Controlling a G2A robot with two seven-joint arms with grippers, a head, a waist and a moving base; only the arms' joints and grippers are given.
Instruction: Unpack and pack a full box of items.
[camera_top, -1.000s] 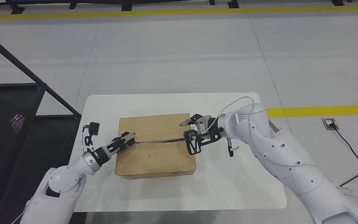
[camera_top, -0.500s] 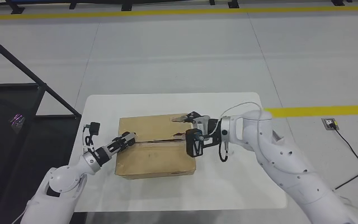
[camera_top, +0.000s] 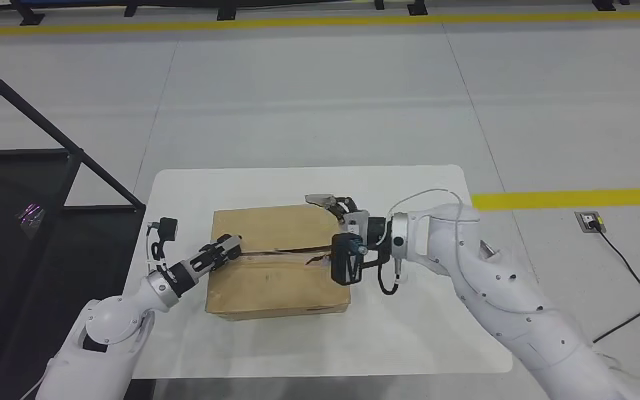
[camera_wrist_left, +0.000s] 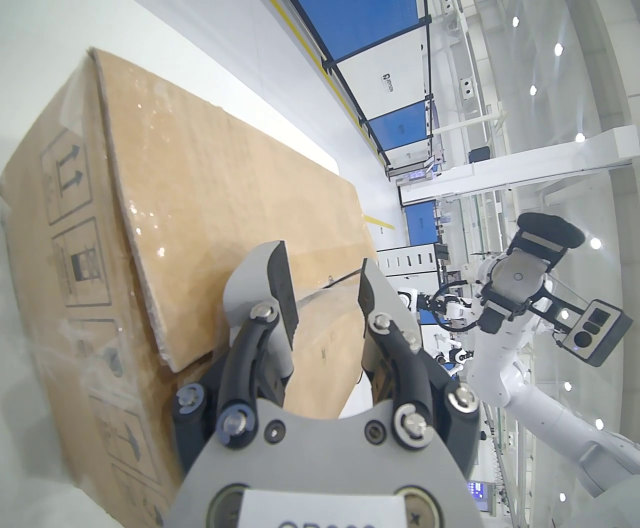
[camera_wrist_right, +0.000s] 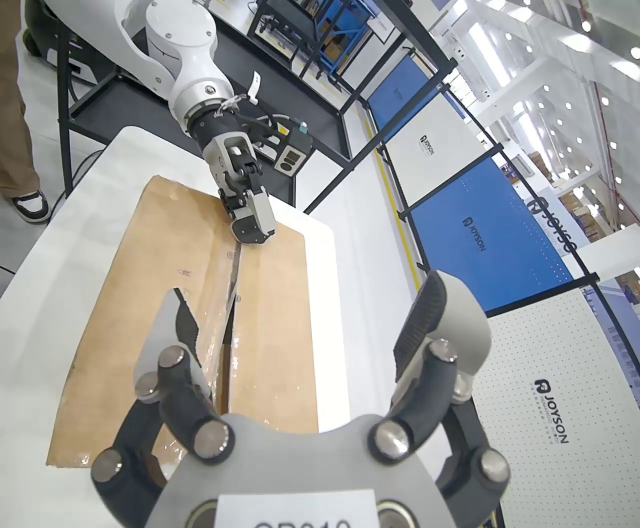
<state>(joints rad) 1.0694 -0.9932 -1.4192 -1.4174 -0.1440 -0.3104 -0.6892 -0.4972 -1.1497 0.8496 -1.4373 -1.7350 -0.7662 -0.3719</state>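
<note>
Left gripper (camera_wrist_left: 322, 265) open, right gripper (camera_wrist_right: 305, 295) open, one cardboard box (camera_top: 270, 285)

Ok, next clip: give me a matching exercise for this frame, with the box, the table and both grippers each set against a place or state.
Things:
1. cardboard box
2. table
3. left gripper
4. right gripper

Places or states:
A. spread wide, at the seam end away from the black rack
B. white, bearing the box
C. open, at the seam end toward the black rack
D. brown, flaps down, centre seam slightly parted

Pairs: 1-D, 2-B, 3-C, 4-A.
</note>
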